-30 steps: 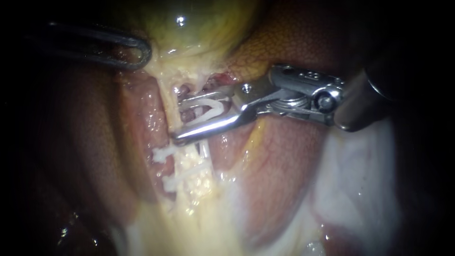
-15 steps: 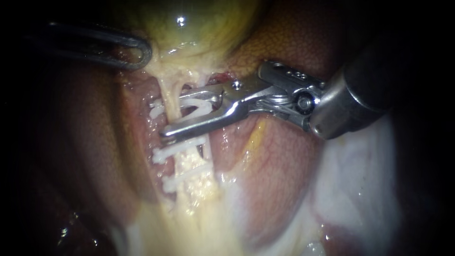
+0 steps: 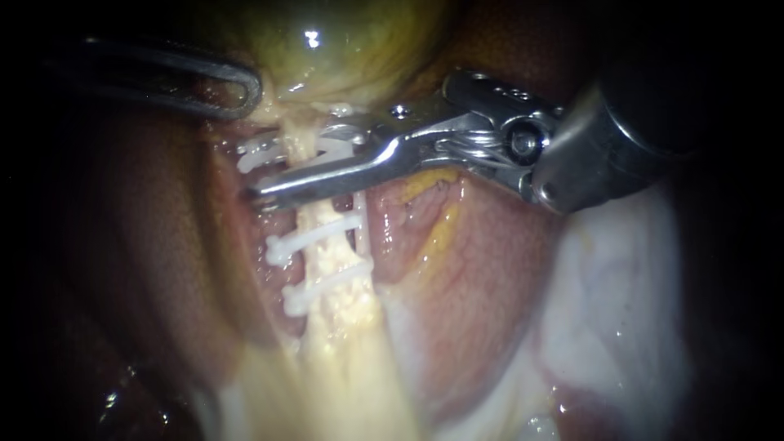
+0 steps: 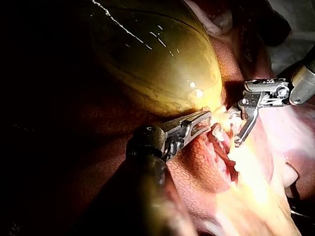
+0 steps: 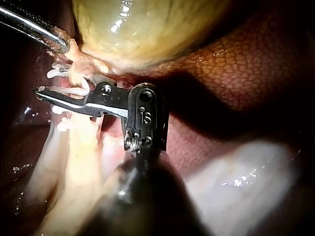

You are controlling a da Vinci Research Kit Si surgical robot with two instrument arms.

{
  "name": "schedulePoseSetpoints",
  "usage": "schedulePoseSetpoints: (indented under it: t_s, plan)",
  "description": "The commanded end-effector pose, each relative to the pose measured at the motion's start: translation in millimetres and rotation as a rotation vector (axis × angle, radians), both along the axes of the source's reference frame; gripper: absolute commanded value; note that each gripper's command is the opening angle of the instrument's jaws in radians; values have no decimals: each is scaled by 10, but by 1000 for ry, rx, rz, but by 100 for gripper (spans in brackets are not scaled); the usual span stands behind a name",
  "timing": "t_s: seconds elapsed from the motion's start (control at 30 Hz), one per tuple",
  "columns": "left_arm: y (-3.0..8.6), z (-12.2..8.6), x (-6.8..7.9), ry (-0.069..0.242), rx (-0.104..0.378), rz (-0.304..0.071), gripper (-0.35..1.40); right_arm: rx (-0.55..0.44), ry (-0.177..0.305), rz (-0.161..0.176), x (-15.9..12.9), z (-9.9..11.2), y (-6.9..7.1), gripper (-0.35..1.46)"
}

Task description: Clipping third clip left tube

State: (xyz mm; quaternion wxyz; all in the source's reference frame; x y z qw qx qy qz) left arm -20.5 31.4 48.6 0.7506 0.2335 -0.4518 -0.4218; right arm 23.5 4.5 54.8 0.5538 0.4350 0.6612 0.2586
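- Traction: my left instrument (image 3: 245, 91), clamped on the gallbladder (image 3: 343, 49) neck; a slip would slacken the left tube (image 3: 331, 265).
- Third clip (image 3: 257, 153) straddles that tube above two clips (image 3: 314, 241); closing skewed might catch only half.
- My right instrument (image 3: 273, 171) grips it, jaws spread.

pale tube (image 3: 324, 261) — white clip (image 3: 260, 153) across it, uppermost

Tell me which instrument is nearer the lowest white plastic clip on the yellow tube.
Right. The right instrument, holding an open clip, crosses the tube above the lowest clip; the left instrument lies farther off, by the yellow-green gallbladder.
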Motion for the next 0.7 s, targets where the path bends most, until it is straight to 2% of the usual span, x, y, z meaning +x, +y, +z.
schedulePoseSetpoints:
  t_s: [0.03,0.3,0.7]
  plan:
    - [0,0,0,0,0,0,-35,-1,1,-1,1,1,-1,5]
    - [0,0,0,0,0,0,-35,21,-9,-5,1,2,-1,-35]
    - [0,0,0,0,0,0,-35,39,-17,-12,2,7,-4,-35]
